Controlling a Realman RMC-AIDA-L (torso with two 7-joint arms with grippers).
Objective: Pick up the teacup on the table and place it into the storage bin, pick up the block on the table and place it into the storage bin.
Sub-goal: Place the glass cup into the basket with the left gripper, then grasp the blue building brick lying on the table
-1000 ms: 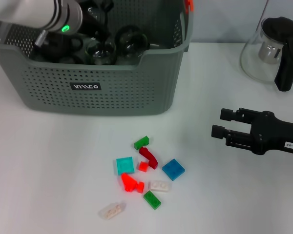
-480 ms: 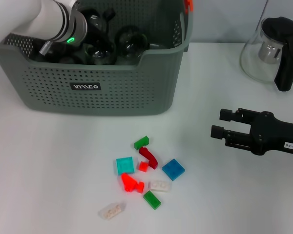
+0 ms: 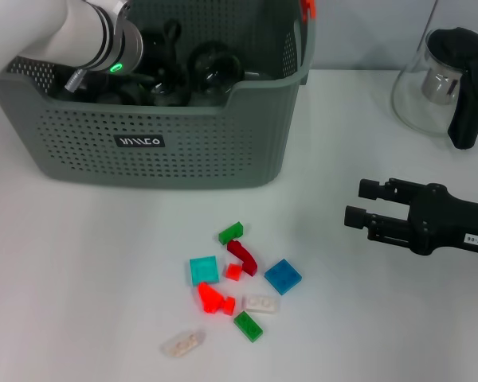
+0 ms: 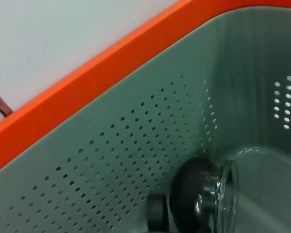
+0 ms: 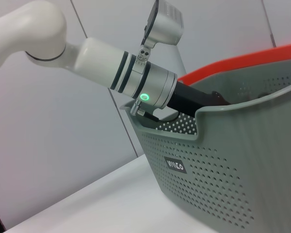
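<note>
Bin first: storage bin (image 3: 167,147), grey-green perforated plastic with an orange handle clip, and my left gripper (image 3: 155,68) is down inside it. I cannot tell how its fingers stand; dark hardware and glass hide them. Directly around and below that gripper sit several glass teacups (image 3: 211,68), rounded, clear, with dark handles. The left wrist view shows one teacup (image 4: 203,196) lying on its side against the bin's perforated wall. My judgement: the glass is slick, rigid and fragile, so I'd release gently and keep it from knocking its neighbours. No teacup shows on the table, so that half looks done.

Blocks next: loose scatter of small plastic bricks (image 3: 235,290) on the white table (image 3: 80,278), well away from the left gripper and off to the inboard side of the right one. Teal square plate (image 3: 203,270), blue square plate (image 3: 282,276), dark red curved piece (image 3: 243,256), green bricks, red bits, two translucent white ones. Judgement: light, stiff, smooth, studded on top; the flat plates sit low, so I'd pinch across opposite side edges. The blue plate lies nearest the right gripper.

Right gripper (image 3: 362,203) is black, hovers over bare table, fingers spread apart and empty. Beyond it stands a glass teapot (image 3: 446,83) with a black handle.
</note>
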